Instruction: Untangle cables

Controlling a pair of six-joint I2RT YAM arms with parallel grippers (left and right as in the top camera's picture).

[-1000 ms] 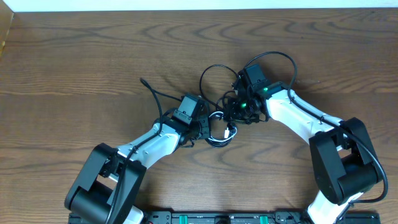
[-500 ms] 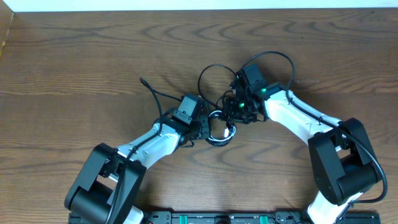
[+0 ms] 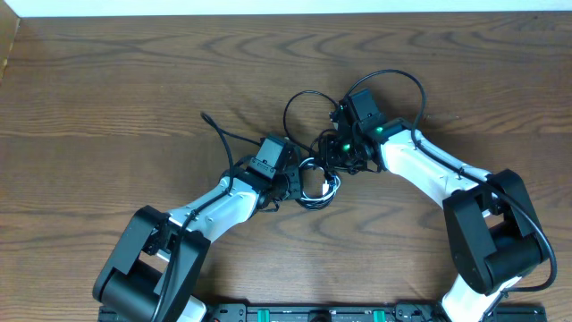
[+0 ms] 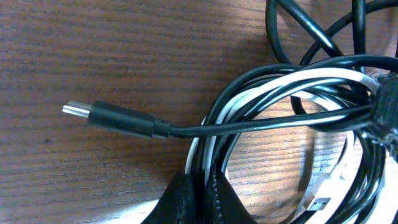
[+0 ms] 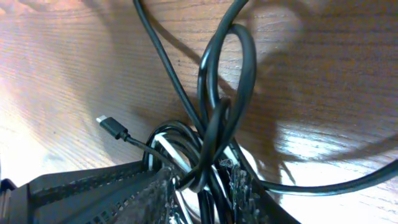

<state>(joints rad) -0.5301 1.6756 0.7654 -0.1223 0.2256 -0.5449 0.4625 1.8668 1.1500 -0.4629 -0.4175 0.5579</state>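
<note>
Dark wood table (image 3: 107,80), centre of the overhead frame: black cable (image 4: 124,119) and white cable (image 4: 323,78) lie coiled together between the two arms.
The left gripper (image 4: 200,190) is clamped tight on strands of both at lower centre. The right gripper (image 5: 202,186), part open, is around the black loop without pinching it.

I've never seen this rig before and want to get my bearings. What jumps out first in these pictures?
The cable tangle, black and white cords knotted together, sits in the middle of the wooden table, with the left gripper closed on it from one side and the right gripper part open at the other. In the left wrist view a black plug lies on the wood, metal tip pointing left.
</note>
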